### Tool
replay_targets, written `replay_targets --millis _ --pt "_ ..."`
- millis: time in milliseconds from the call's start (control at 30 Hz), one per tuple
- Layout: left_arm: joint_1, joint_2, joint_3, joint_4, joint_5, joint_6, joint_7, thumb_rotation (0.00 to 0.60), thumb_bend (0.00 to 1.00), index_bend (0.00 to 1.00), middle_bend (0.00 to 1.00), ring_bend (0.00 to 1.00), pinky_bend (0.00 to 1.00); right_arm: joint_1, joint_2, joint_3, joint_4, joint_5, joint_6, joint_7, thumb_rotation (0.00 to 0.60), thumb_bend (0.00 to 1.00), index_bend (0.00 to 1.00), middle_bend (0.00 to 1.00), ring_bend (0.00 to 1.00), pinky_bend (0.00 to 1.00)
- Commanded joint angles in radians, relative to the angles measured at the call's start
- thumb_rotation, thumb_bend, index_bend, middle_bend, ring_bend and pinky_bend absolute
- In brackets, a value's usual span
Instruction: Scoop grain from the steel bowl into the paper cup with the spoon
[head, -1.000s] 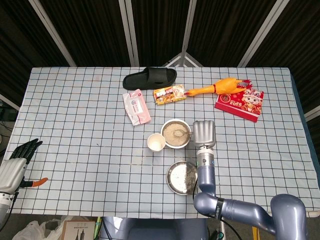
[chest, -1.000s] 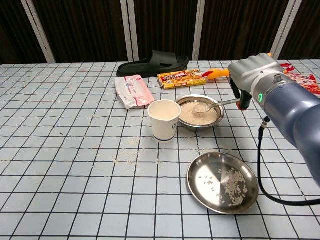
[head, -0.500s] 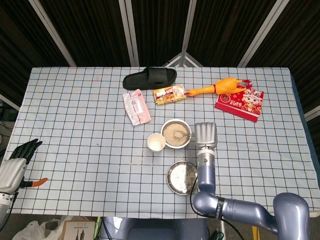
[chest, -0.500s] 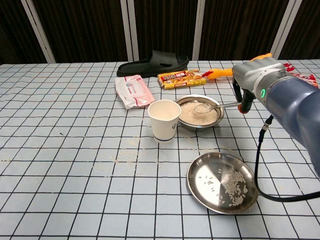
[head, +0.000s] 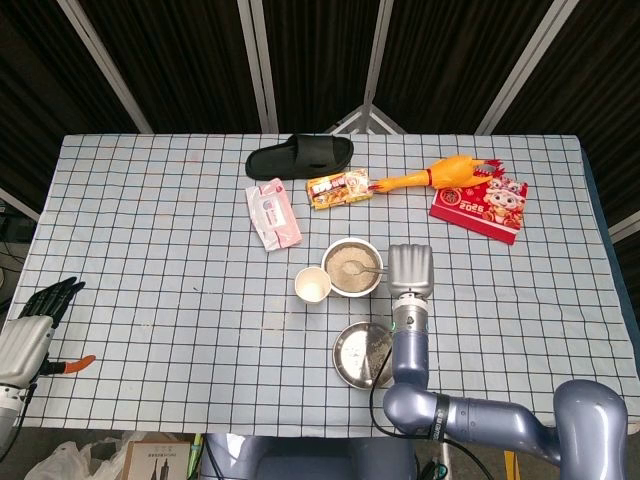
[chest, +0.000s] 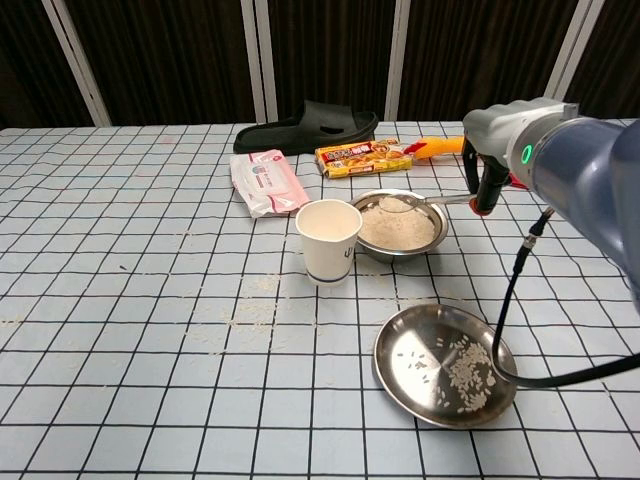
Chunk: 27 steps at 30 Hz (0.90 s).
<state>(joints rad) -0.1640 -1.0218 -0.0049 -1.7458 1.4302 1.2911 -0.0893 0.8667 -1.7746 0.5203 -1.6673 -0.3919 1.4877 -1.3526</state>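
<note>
I had the right hand (chest: 495, 160) closed around the handle of the spoon (chest: 420, 201), and the spoon's head sat over the far side of the steel bowl (chest: 400, 224), loaded with a small heap of grain and raised just clear of the grain bed. The bowl itself looked well filled. Just to its left, nearly touching it, stood the paper cup (chest: 328, 239); from the chest view I could not tell whether any grain lay inside it. My left hand (head: 35, 320) hung off the near left edge of the table, fingers apart and holding nothing.

By my reckoning I was mid-scoop: the spoon was filled, but the carry over to the cup and the tip-out were not yet done. Loose grain was scattered on the checked cloth (chest: 150, 300) near the cup, and some lay in the shallow steel plate (chest: 445, 365) nearer to me, so spillage was a fair worry on the way across.
</note>
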Motion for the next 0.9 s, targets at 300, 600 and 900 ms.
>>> replay_targets --millis 300,600,900 --pt "-0.001 0.006 0.000 0.000 0.001 -0.003 -0.013 0.600 0.00 0.00 0.00 0.00 0.00 0.063 0.004 0.023 -0.093 0.047 0.098 -0.046 0.600 0.68 0.74 0.90 0.98 1.00" --pt "-0.002 0.008 0.001 -0.002 0.002 -0.004 -0.016 0.600 0.00 0.00 0.00 0.00 0.00 0.114 -0.027 0.009 -0.146 0.055 0.183 -0.069 0.600 0.68 0.75 0.90 0.98 1.00" --pt "-0.004 0.007 -0.001 -0.005 -0.011 -0.012 -0.014 0.600 0.00 0.00 0.00 0.00 0.00 0.152 -0.084 -0.041 -0.114 0.018 0.205 -0.047 0.600 0.68 0.75 0.90 0.98 1.00"
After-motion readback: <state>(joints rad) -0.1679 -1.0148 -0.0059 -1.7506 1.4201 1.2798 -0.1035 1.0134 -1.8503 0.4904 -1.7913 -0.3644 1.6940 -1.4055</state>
